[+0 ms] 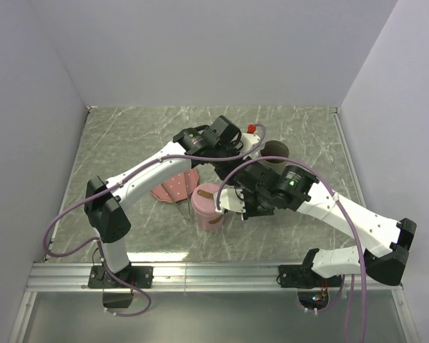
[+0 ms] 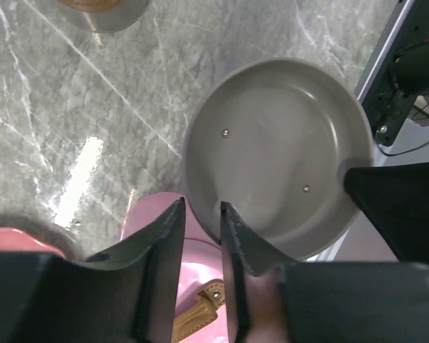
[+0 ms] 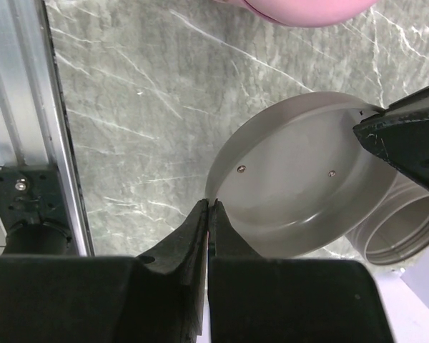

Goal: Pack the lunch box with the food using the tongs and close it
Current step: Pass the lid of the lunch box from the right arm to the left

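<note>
A round grey lid (image 2: 286,150), underside facing the wrist cameras, hangs tilted above the table. My right gripper (image 3: 211,204) is shut on its near rim, and the same lid (image 3: 307,193) fills that view. My left gripper (image 2: 202,206) is at the opposite rim, jaws apart, with the rim in the gap. The pink lunch box (image 1: 207,207) stands below, and its tan strap (image 2: 200,314) shows between the left fingers. The arms hide the lid in the top view. The tongs lie over the pink dotted piece.
A flat pink dotted piece (image 1: 175,187) lies left of the lunch box. A round open container (image 1: 275,153) stands behind the right arm. A pale ridged pot (image 3: 400,229) sits under the lid. A metal rail (image 1: 200,275) runs along the near edge.
</note>
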`<state>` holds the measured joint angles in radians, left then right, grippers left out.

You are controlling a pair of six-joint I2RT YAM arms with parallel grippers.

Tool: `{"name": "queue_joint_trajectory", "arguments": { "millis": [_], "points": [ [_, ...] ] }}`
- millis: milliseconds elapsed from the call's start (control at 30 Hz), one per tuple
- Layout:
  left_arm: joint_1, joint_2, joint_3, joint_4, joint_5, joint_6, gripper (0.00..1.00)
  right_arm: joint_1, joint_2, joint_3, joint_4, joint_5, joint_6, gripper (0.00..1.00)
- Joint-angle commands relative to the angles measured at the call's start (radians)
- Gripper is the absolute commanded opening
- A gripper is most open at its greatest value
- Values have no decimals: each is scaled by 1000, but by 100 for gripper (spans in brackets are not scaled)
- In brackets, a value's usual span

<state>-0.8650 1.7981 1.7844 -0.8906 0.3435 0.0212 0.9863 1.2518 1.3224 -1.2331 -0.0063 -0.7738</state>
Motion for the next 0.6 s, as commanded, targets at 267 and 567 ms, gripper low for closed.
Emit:
{"name": "queue_joint_trajectory", "arguments": {
  "millis": [267,567],
  "points": [
    [-34,44,15,-10,-35,-10,26,23,20,51,53,106,30,0],
    [-39,61,6,-19,-64,-12,1,23,23,54,64,123,33,0]
  ]
}}
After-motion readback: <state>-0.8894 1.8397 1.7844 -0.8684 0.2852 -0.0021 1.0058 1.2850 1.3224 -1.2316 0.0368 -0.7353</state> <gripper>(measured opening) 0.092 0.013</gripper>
